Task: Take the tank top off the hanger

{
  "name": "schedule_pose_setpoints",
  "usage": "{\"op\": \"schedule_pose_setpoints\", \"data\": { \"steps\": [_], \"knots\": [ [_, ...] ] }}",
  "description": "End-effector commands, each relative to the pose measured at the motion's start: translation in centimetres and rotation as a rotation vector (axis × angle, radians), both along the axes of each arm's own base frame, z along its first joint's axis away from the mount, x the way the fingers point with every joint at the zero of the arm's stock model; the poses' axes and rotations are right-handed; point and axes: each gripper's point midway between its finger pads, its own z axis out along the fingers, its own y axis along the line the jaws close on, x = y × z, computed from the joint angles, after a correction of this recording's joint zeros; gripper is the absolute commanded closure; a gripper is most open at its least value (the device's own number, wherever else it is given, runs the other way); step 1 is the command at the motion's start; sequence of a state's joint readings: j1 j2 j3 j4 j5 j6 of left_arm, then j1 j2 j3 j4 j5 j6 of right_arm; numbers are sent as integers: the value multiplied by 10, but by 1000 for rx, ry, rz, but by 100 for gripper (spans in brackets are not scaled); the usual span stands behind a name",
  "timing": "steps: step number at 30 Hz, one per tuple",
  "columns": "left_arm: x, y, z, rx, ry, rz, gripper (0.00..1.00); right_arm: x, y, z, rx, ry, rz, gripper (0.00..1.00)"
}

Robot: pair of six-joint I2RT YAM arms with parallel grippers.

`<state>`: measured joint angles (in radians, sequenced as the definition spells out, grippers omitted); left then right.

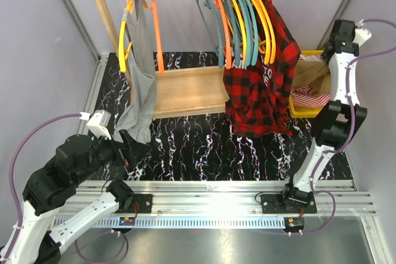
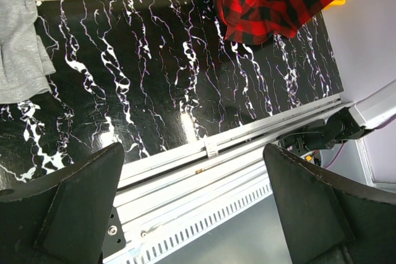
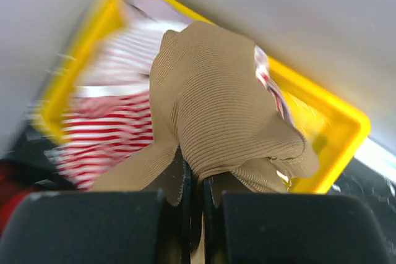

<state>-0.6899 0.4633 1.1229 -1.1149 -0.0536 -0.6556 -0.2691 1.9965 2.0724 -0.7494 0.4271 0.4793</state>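
A grey tank top (image 1: pixel 143 72) hangs from a yellow hanger (image 1: pixel 125 35) at the left end of the wooden rack (image 1: pixel 185 88); its hem also shows in the left wrist view (image 2: pixel 18 41). My left gripper (image 1: pixel 133 146) is open and empty, high over the table beside the top's lower end; in its own view (image 2: pixel 198 214) the jaws stand wide apart over the front rail. My right gripper (image 1: pixel 325 66) is shut on a tan ribbed garment (image 3: pixel 223 103) and holds it over the yellow bin (image 3: pixel 346 122). The fabric is pinched between its closed jaws (image 3: pixel 196 180).
A red plaid shirt (image 1: pixel 260 85) and several empty hangers (image 1: pixel 238 17) hang at the rack's right end. An orange hanger (image 1: pixel 156 29) hangs beside the grey top. A red-striped garment (image 1: pixel 312 98) lies in the bin. Grey walls enclose both sides.
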Motion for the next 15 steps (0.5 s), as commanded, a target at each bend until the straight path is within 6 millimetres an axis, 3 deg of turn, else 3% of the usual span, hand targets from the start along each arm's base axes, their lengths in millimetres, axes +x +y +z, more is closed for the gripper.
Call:
{"op": "schedule_pose_setpoints", "data": {
  "steps": [1,3,7,8,10,11,12,13,15],
  "knots": [
    [3,3,5,-15,-26,25,1,-23,-25,-74,152,133,-139,100],
    [3,4,5,-13,-26,27,1,-28,-28,-88,174,167,-154,100],
    [5,2,7,-13,-26,27,1,-43,-46,-84,144,151,-252,100],
    [6,1,8,-10,-25,27,1,-44,-53,-62,119,84,-270,100],
    [8,1,8,-2,-26,27,1,-44,-55,-48,96,23,-274,100],
    [9,0,11,-4,-32,26,1,-44,-58,-23,57,-60,-279,100],
    [10,-1,11,3,-31,27,1,-39,-57,-8,41,-115,-244,100],
    [11,-2,11,3,-31,22,1,-23,-49,27,35,-248,-155,100],
    [13,-4,11,5,-32,21,1,-16,-43,49,16,-307,-85,100]
  ]
}}
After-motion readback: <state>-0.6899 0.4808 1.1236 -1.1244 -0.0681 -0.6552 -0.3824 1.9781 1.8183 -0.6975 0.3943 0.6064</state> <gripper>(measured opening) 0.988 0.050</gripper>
